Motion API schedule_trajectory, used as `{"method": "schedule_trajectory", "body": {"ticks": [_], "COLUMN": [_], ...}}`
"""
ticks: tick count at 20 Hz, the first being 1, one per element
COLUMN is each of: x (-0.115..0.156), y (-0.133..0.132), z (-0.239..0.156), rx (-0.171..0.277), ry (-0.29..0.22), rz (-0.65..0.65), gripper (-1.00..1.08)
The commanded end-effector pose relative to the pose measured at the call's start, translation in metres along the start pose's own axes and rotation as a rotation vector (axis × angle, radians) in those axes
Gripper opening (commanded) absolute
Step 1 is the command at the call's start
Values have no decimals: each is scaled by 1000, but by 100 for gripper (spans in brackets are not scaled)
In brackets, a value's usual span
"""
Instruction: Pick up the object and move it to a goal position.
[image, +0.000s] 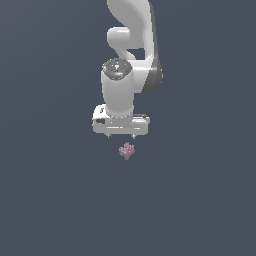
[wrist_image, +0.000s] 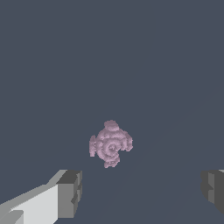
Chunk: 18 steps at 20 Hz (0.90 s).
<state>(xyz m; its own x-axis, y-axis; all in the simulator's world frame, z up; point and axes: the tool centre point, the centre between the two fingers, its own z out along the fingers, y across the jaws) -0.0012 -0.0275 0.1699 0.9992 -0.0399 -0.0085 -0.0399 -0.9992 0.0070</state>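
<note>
Your gripper (image: 120, 136) sits at centre frame in the exterior view, pointing downward, fingers spread wide with nothing between them; the object (image: 127, 150), a pale pink-purple knobbly cluster, lies just below it, apart from both fingertips; in the wrist view the object (wrist_image: 110, 144) shows ahead of the two dark pads (wrist_image: 70, 192), untouched.

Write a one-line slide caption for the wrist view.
Open pincer poised above a small pink-purple knobbly cluster resting on the plain dark surface, not yet grasped.

open floor rings the object (image: 127, 150); nothing blocks the hand (image: 120, 136).
</note>
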Motion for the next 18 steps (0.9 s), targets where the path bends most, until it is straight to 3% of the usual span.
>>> {"method": "schedule_trajectory", "body": {"ticks": [1, 10, 18], "x": [0, -10, -10], "y": [0, -22, -22], "z": [0, 1, 4], "rx": [0, 31, 30], "ry": [0, -28, -27], "rz": [0, -5, 20], "gripper": [100, 100, 100]}}
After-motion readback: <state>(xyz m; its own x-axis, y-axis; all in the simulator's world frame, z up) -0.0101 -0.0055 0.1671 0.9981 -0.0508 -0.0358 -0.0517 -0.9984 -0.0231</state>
